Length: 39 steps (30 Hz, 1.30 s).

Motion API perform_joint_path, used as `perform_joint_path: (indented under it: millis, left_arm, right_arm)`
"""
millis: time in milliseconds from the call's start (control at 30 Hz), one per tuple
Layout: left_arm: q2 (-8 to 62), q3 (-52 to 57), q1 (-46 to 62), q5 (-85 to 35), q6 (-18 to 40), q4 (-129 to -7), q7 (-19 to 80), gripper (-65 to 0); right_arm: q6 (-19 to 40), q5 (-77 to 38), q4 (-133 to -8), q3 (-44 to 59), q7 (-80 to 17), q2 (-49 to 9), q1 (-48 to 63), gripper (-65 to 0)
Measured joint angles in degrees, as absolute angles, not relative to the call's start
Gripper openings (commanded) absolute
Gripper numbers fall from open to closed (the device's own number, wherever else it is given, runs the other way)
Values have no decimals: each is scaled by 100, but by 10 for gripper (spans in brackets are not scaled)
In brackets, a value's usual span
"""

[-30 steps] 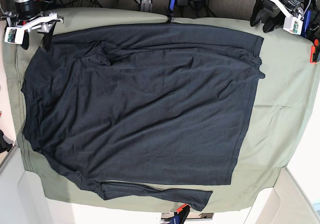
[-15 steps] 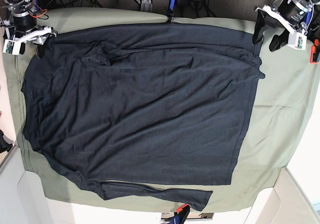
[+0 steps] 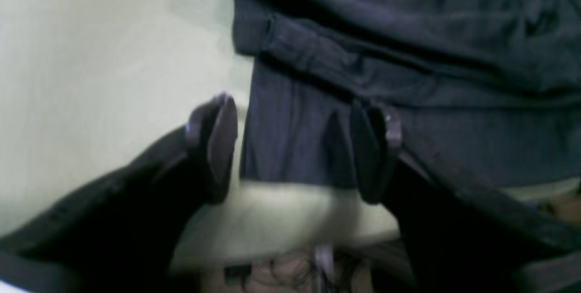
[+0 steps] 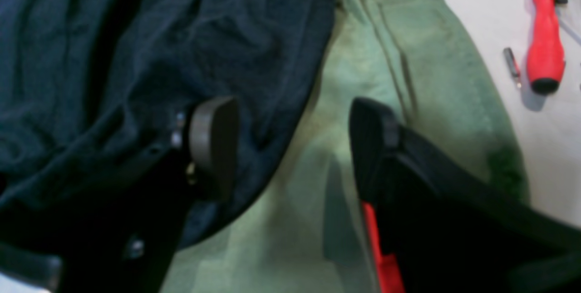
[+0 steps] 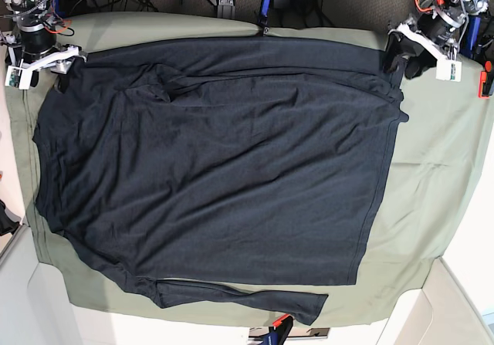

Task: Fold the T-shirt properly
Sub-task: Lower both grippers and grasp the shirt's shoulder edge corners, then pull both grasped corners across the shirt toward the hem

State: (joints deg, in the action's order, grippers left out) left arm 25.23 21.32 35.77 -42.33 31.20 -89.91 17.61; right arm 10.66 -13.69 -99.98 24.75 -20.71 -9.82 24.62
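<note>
The dark navy T-shirt lies spread flat on the olive-green cloth, with one long sleeve stretched along the near edge. My left gripper is at the cuff end of the shirt's far sleeve. In the left wrist view it is open, and the cuff end lies between its fingers. My right gripper is at the far left shoulder corner. In the right wrist view it is open and straddles the edge of the shirt, with one finger over the fabric and the other over the green cloth.
A red-handled screwdriver and a small bit lie on the white table beside the cloth. A red tool lies at the far right edge. Cables and arm bases line the far side.
Both grippers have moved down closer to the shirt's two far corners. The shirt itself has not moved.
</note>
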Motion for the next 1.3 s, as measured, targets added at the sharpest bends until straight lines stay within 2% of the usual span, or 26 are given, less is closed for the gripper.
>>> perform_joint_path:
  millis: [200,400,567,667,700,833,967,1033,1133,1167,1300]
  left_arm:
    - [2541,2117,3378,-4246,3234,-8709,1651,-229]
    - [2541,2123,3435,-4202,3920,-8687,1841,-229]
    - [2536,2132,3496,-4213,3933,-8687,1837,-232]
    - [2539,2132,3505,-4219,3948,-8689,1824,-239]
    - [2536,2132,3505,-4215,3948,-8687,1822,-266]
    - [2536,2132,3507,-4178,3946,-8685,1881,-448]
    - [2521,2128,3509,-4165,3946,-8680,1918,-590]
    - [2521,2128,3509,-4165,3946,-8680,1949,-650]
    - [2521,2128,3509,-4165,3946,-8680,1951,-650]
    - [2519,2128,3509,-4167,3946,-8680,1949,-650]
    - [2517,2169,3682,-4136,3942,-8921,2021,-650]
  right_arm:
    - [1004,-1369,-9946,2541,-2134,-982,2462,-264]
    - [1002,-1372,-9922,2545,-2132,-982,2458,-264]
    - [1031,-1500,-9598,2552,-2043,-987,2287,-264]
    - [1271,-1483,-9314,2556,-1990,-1002,2075,-264]
    - [1315,-1474,-9244,2556,-1979,-1000,2001,-264]
    - [1444,-1594,-9174,2565,-2351,-1017,1820,-265]
    - [1527,-1739,-9174,2565,-2357,-1015,1824,-272]
    - [1527,-1737,-9174,2565,-2366,-1015,1822,-363]
    - [1505,-1826,-9170,2565,-2392,-991,1848,-595]
    - [1507,-1826,-9181,2565,-2403,-989,1857,-650]
    - [1500,-1813,-9443,2600,-3059,-998,1844,-650]
